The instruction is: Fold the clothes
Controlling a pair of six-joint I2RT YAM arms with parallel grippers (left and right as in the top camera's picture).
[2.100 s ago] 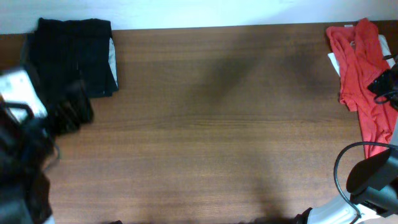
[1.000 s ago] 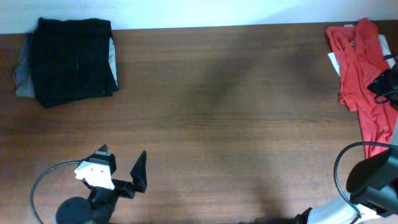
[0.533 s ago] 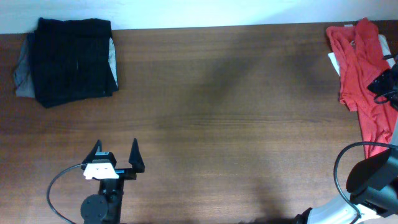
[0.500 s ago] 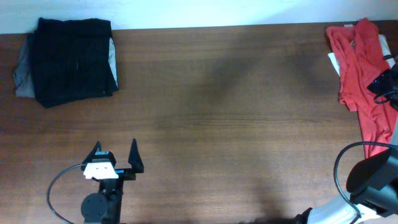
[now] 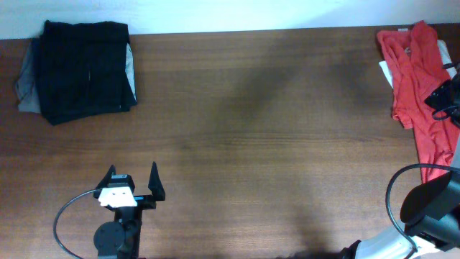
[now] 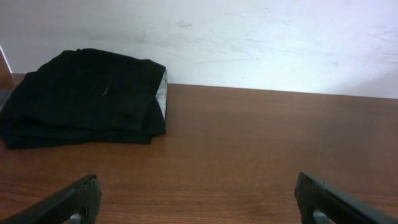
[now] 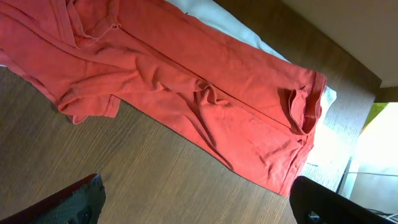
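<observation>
Overhead, and the wooden table [image 5: 273, 144] is mostly bare brown grain, with the clothes out at its two far corners. Up at the far left sits the black garment [image 5: 83, 68], folded into a tidy, squarish stack. A pale edge [image 5: 130, 63] shows down its right side and a grey piece [image 5: 24, 90] pokes out from under its left side.

Well apart from that stack, near the front-left of the table, the left gripper [image 5: 132, 180] hovers over bare wood. Its two dark fingers are spread wide with nothing between them, and a cable [image 5: 66, 216] loops beside the arm. From the left wrist view both fingertips sit at the bottom corners of the shot. The black stack lies ahead and to the left, against the white wall [image 6: 261, 37].

Across at the far right, the coral-red garment [image 5: 411, 83] lies unfolded and rumpled in a long strip that runs down along the table's right edge. A white sheet [image 5: 440, 52] peeks out from under it; whether that is cloth or paper I cannot tell.

The right wrist view looks down on it at a slant: creased red fabric lying diagonally across the wood. The right gripper [image 7: 199, 202] is above the bare wood just beside it. Its fingers are set wide apart, gripping nothing and not touching the fabric.
</observation>
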